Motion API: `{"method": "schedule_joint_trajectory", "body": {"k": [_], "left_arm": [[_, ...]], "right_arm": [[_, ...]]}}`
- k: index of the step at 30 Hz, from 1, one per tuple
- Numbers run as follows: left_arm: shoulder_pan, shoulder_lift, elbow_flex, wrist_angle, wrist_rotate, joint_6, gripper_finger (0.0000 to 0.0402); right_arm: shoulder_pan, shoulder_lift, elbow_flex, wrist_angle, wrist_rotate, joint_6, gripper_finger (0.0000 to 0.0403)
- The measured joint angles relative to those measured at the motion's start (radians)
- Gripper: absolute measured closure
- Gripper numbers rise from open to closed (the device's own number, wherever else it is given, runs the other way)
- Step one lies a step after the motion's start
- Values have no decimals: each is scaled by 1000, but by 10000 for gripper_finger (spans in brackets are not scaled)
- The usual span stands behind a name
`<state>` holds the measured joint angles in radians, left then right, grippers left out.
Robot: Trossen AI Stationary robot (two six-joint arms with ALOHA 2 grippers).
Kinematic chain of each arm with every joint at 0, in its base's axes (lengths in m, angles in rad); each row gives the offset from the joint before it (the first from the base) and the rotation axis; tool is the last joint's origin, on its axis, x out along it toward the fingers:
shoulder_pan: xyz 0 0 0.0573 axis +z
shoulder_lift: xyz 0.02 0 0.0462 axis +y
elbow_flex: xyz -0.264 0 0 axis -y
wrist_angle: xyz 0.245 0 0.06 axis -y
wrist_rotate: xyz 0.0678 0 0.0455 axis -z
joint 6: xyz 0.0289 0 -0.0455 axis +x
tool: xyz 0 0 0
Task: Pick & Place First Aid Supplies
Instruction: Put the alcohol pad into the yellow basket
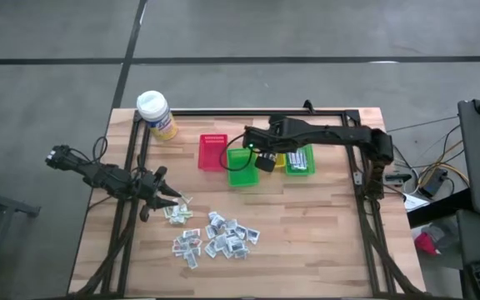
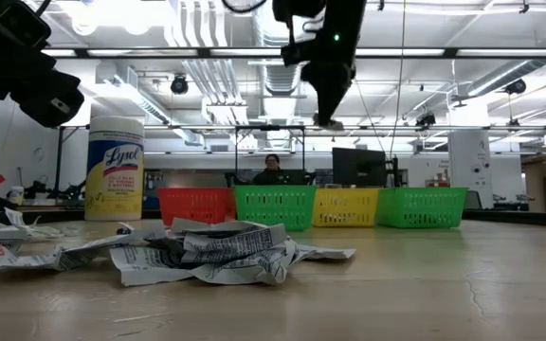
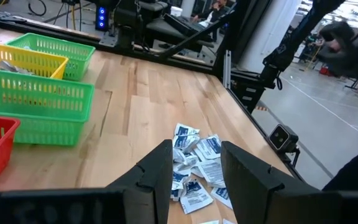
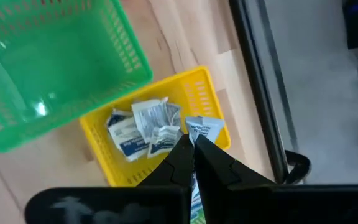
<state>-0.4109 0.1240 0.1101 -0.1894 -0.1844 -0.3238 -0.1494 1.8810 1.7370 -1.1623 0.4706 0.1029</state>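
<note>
Above the yellow bin [image 4: 166, 102], the right gripper [image 4: 193, 144] is clenched on a packet [image 4: 205, 130] pinched at its fingertips — more packets lie inside. Near the pile [image 1: 215, 235] on the table [image 1: 323, 233], the left gripper [image 3: 194, 171] hangs released — packets show between its fingers.

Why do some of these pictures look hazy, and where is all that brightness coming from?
Low view: ceiling lights glare, turning the arms into dark silhouettes, and the nearest packets look soft. Right wrist view: the whole picture is soft, including the yellow bin and the packet in the right pincer. High view: evenly lit, shadows faint.
</note>
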Motion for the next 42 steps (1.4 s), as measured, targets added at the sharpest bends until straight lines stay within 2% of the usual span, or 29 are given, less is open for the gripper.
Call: {"method": "schedule_joint_trajectory", "body": {"k": [8,13,18,23,26,32,42], "left_arm": [[0,0,0,-2,0,-63,271],[0,0,0,-3,0,-77,271],[0,0,0,-3,0,-78,271],[0,0,0,-3,0,-80,271],[0,0,0,-3,0,-81,271],[0,0,0,-3,0,-99,271],[0,0,0,-3,-32,-124,271]], "right_arm": [[-69,77,-4,7,-25,-168,394],[-121,97,-4,23,-152,-243,394],[-161,97,-5,22,-222,-304,394],[-190,98,-6,22,-375,-359,394],[-196,98,-18,25,-427,-382,394],[-196,98,-75,35,-429,-403,394],[-197,115,-148,152,-427,-402,394]]}}
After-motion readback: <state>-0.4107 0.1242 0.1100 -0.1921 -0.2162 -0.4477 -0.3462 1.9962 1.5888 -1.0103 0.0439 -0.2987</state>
